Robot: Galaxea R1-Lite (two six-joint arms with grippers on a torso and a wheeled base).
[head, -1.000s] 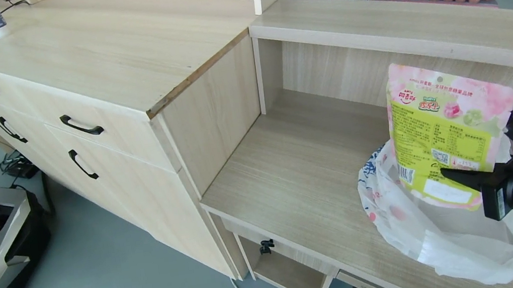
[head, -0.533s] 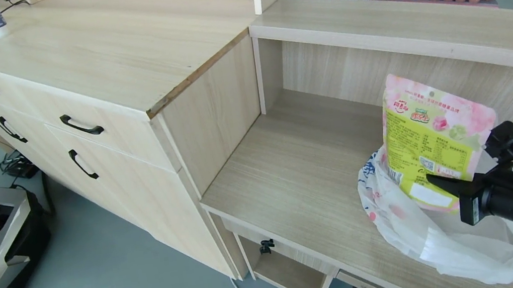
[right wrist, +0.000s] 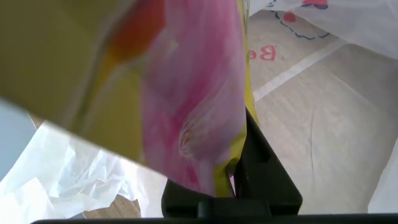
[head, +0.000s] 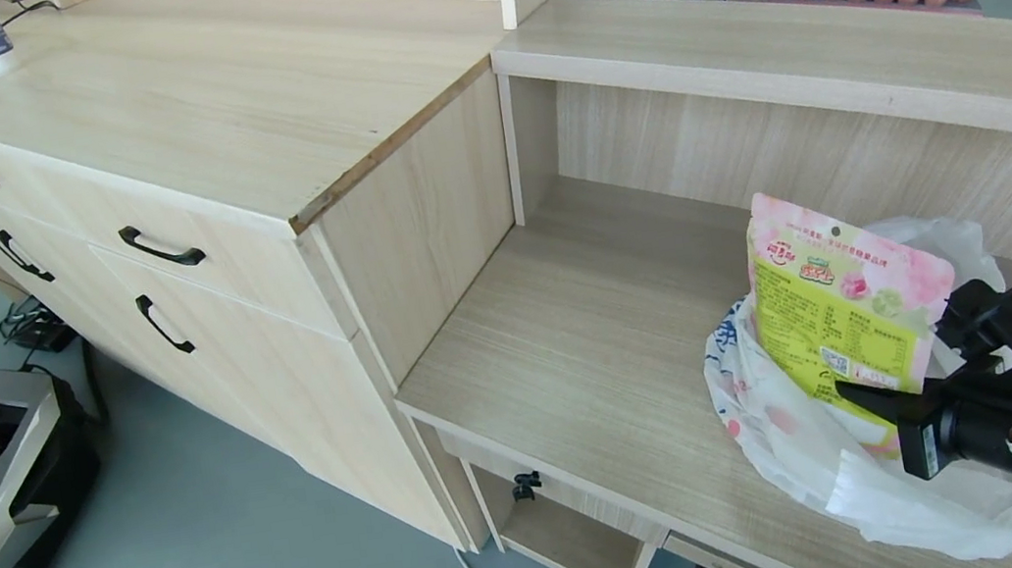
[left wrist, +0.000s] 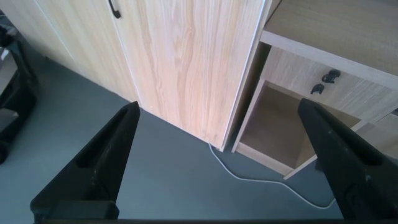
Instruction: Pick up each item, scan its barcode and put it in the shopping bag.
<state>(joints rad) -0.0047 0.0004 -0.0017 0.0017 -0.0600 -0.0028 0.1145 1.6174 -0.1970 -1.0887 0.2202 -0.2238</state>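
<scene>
- Your right pincer [head: 863, 394] is clamped on the lower edge of the snack pouch [head: 841, 306], with 1 dark finger [right wrist: 261, 168] pressed against its yellow and pink face.
- The pouch stands nearly upright. Its lower part is inside the mouth of the shopping bag [head: 783, 423] and its upper part is above the bag's rim.
- The bag sits on the counter [head: 595, 351], slumped and crumpled, with its mouth gaping toward the pouch.
- Your left pincer [left wrist: 214, 112] is spread wide and holds nothing. It hangs well apart from the bag, high over the floor.
- Expect the pouch to be light and soft. The film looks glossy, so it is probably slippery and will bend above the grip.
- The sealed edge is likely the stiffest part, so hold it there. Squeezing the middle could crush whatever is inside.
- Treat the bag as thin and floppy. Its walls may fold inward or cling to the pincer, so release only when the pouch is well inside the bag.
</scene>
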